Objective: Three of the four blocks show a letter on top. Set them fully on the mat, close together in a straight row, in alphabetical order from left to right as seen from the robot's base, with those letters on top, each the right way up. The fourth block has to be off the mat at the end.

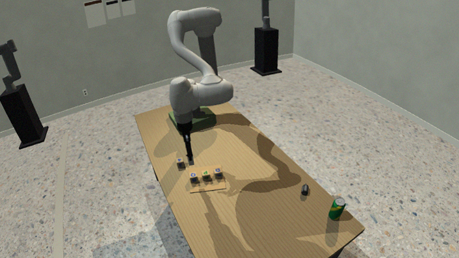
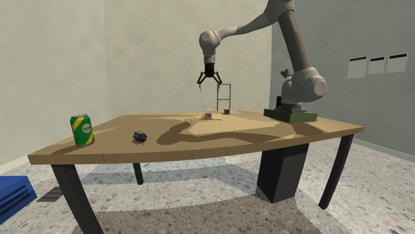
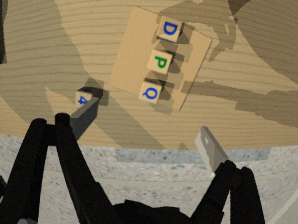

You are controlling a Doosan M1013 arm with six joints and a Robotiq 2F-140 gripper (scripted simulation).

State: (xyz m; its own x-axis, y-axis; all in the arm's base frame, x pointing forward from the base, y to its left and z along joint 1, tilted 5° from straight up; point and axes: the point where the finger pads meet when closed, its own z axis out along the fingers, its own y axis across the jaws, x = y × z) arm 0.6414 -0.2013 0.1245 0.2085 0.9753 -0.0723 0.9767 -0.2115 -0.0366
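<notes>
The D block (image 1: 218,172) (image 2: 208,115) (image 3: 170,28), P block (image 1: 205,174) (image 3: 160,61) and Q block (image 1: 193,175) (image 3: 150,93) stand on the mat (image 1: 197,187) (image 2: 216,117) (image 3: 129,52), letters up. They form a straight row with small gaps, reading D, P, Q from left to right from the base, letter tops toward the D end. Q stands close to the mat's side edge. The fourth block (image 1: 179,163) (image 2: 226,111) (image 3: 83,98), blue 4 on top, stands off the mat; a finger partly hides it in the wrist view. My gripper (image 1: 190,161) (image 2: 209,90) (image 3: 150,121) is open and empty, above the blocks.
A green can (image 1: 337,209) (image 2: 82,131) stands near the table's far corner from the base. A small dark object (image 1: 304,189) (image 2: 140,136) lies near it. The arm's green base plate (image 1: 207,120) (image 2: 301,116) is at the other end of the table.
</notes>
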